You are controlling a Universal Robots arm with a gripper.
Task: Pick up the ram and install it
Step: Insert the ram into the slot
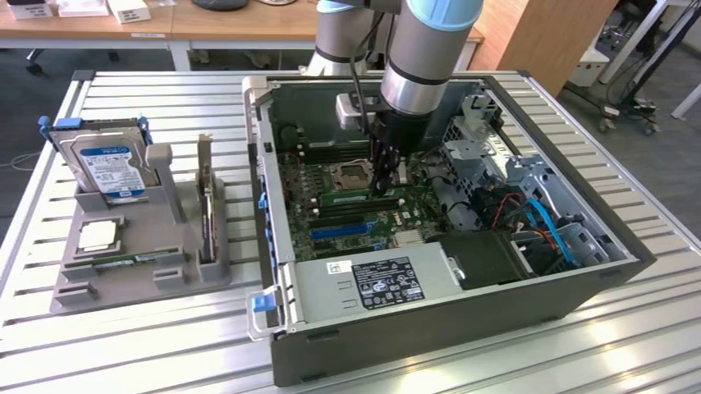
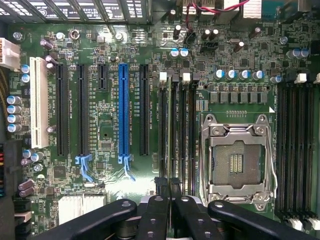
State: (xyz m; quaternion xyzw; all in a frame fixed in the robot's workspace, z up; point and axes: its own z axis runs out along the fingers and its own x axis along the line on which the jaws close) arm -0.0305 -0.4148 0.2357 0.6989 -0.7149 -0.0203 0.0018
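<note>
We see the gripper [image 2: 171,195] pinched shut on one end of the ram [image 2: 171,130], which stands on edge among the memory slots [image 2: 186,130], just beside the open processor socket [image 2: 237,162]. Past these runs the blue expansion slot [image 2: 123,110]. Further out, cables [image 1: 526,213] crowd the case [image 1: 438,336] (close by the arm [image 1: 432,49]). Outside the case, a hard drive [image 1: 110,164] stands in a grey tray [image 1: 143,283].

Slatted metal table [image 1: 131,349], bearing open computer case [image 1: 438,341], grey parts stand [image 1: 143,283] alongside

The arm [image 1: 428,49] stands vertical, wrist down; its claw [image 1: 386,185] points straight downward, fingers [image 2: 156,215] pressed together.
</note>
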